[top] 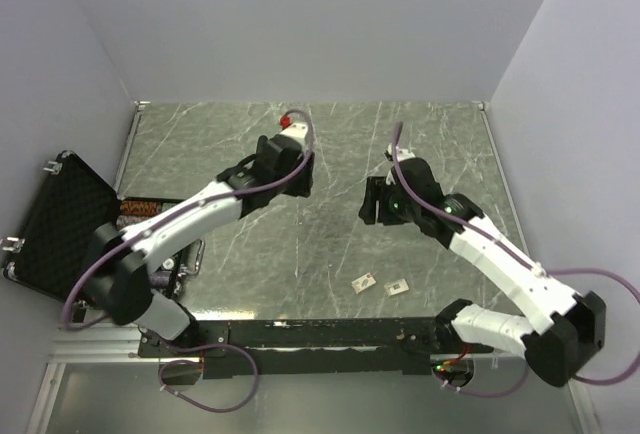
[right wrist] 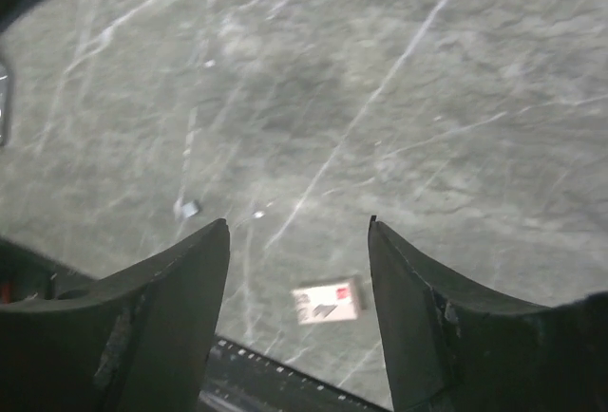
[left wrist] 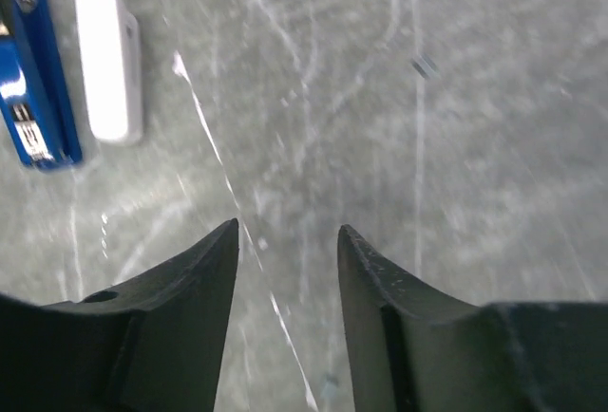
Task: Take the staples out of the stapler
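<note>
An open black case (top: 60, 222) sits at the desk's (top: 330, 244) left edge, its foam-lined lid tipped outward toward the wall. Most of its lower half is hidden under the left arm; I can see only a band of orange-brown there and cannot tell what it is. The stapler (left wrist: 33, 80) lies flat on the desk, ahead and to the left of the left hand (left wrist: 288, 232), with a white bar (left wrist: 109, 61) just beside it and parallel to it, a thin gap between them. From above, the left arm covers both. The left hand hovers over the grey marbled top with its fingers moderately apart and nothing between them. The right hand (right wrist: 299, 227) is spread wider, also holding nothing, with a small card (right wrist: 328, 300) on the desk below its gap. A second card (top: 364, 281) lies near it, both close to the near rail. Walls close the back and both sides, and bare marbled surface shows between the two hands. The staples are too small to pick out.
</note>
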Action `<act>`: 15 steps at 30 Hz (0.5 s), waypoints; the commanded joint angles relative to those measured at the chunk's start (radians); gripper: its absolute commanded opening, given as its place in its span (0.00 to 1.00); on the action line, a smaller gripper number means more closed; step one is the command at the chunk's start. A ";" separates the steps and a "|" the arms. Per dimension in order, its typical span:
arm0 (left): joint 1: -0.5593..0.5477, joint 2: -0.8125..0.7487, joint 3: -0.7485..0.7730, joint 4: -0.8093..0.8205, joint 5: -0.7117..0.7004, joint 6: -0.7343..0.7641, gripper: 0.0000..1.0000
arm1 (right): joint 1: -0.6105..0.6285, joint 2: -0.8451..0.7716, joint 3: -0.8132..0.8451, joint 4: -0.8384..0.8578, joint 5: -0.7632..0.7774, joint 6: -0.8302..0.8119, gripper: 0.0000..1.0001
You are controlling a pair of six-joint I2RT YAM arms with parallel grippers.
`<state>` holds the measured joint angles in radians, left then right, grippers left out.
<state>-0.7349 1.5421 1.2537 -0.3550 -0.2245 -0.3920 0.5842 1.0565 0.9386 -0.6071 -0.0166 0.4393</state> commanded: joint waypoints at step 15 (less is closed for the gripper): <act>-0.004 -0.470 -0.303 0.007 0.175 0.044 0.58 | -0.063 -0.008 -0.134 -0.180 -0.005 0.110 0.71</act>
<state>-0.7376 1.1194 0.9806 -0.3656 -0.0822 -0.3706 0.4980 1.1698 0.9127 -0.6582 0.0280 0.4484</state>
